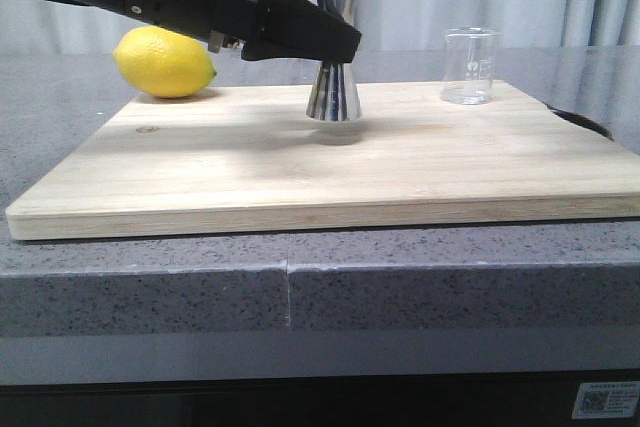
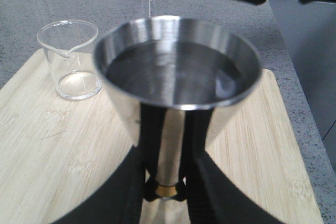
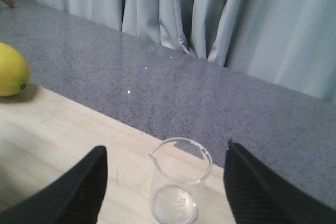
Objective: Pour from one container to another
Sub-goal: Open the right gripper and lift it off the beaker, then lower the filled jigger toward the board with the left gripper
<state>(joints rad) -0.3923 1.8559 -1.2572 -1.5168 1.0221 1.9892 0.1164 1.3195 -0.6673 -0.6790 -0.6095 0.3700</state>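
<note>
Looks well advanced, with the pour itself seemingly done. Steel jigger (image 1: 333,92) upright on the wooden cutting board (image 1: 300,172), near the middle toward the back, pinched at its narrow gold-banded waist by the left gripper (image 2: 165,182), one black finger on either side. Upper cup, in the left wrist view, showing a dark reflecting surface part way up that reads as liquid, though reflection off the steel makes this less than certain. Glass beaker (image 1: 470,65) upright on the board's far right, well apart from the jigger, clear to the bottom and apparently empty; no more than a trace in it, if that. Right gripper (image 3: 165,187) spread wide, hanging above and in front of the beaker, fingers either side of it and not touching the glass. Seen from the front only as a dark shape at the upper right, well above the board. Lemon (image 1: 165,63) at the back left corner, partly off the board's edge by the look of it, not part of the job.

Judged from all this: beaker emptied and set down, released. Left to do, at most, letting go of the jigger and drawing both arms clear
</note>
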